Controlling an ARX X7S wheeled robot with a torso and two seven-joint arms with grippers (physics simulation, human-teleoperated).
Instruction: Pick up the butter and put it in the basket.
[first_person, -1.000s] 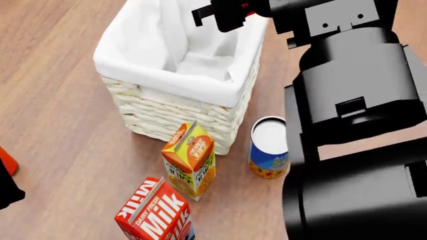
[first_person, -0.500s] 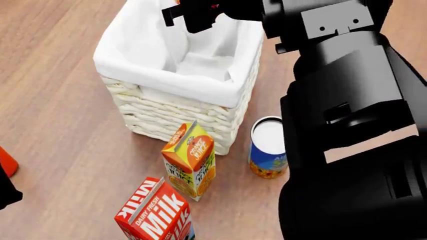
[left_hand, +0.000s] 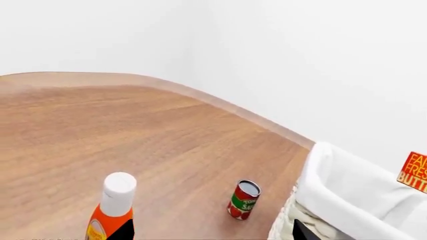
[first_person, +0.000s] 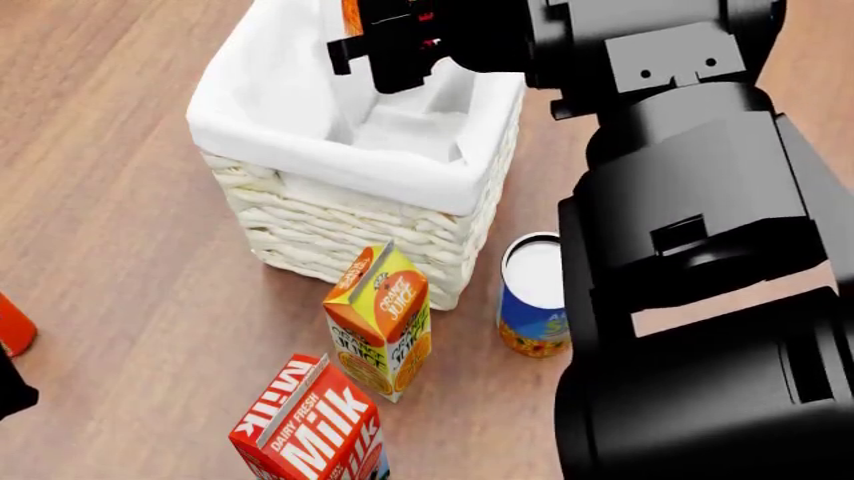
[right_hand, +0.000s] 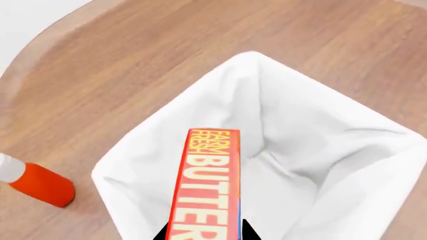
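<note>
Right gripper (first_person: 387, 45) over the open basket (first_person: 334, 150), fingers (right_hand: 248, 231) clamped on the butter (right_hand: 205, 185) — red box with "FARM FRESH BUTTER" lettering, held lengthwise above the white cloth liner (right_hand: 320, 165), clear of the basket floor as far as can be told. In the head view only an orange sliver of the butter showing beside the black arm. Left gripper (left_hand: 213, 235) barely in view, just dark finger tips at the frame edge of its own camera; open or closed cannot be told.

On the wooden desk (first_person: 107, 250), just beside the basket's near wall: orange juice carton (first_person: 379, 320) upright, blue can (first_person: 537, 295) with a white top next to it, apart from the carton. Milk carton (first_person: 314, 425) nearer the desk's front edge. Orange bottle (left_hand: 113, 207) with a white cap and a small red tomato can (left_hand: 243, 200) — the can close to the basket's outer wall, not touching.
</note>
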